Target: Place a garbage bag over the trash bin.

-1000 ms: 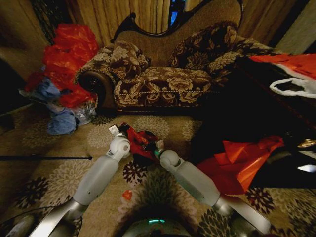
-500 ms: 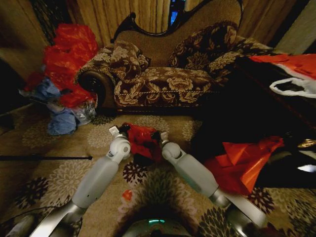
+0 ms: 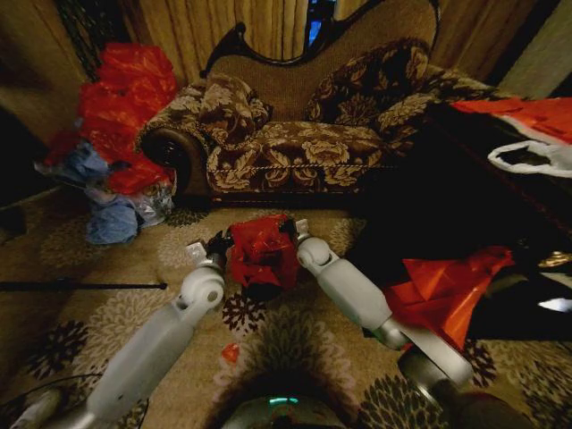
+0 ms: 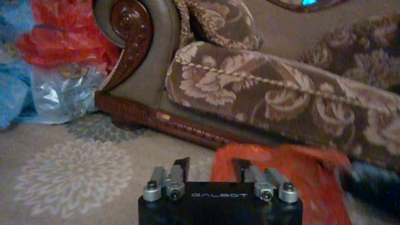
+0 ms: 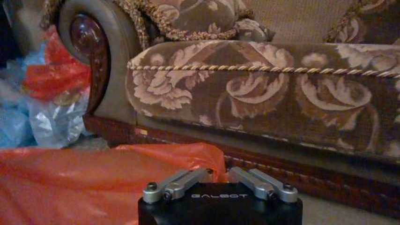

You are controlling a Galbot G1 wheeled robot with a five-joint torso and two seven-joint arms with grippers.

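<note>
Left gripper [image 3: 217, 243] at 9 o'clock is opening and right gripper [image 3: 292, 231] at 3 clamps the garbage bag [image 3: 263, 251], stretched over the trash bin [image 3: 264, 290]; step: seating; next you need an even downward pull

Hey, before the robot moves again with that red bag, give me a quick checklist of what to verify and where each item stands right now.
1. Bag over the bin: ok, it drapes the top; dark bin shows below.
2. Bag pulled fully down around the rim: cannot tell, the rim is hidden under plastic.
3. Left claw at the bag's edge: ok, but opening, not gripping.
4. Right claw at the opposite edge: ok, grip cannot tell.
5. Bin upright on the carpet: cannot tell, mostly covered.
6. Room from the sofa: ok, carpet shows between.
</note>
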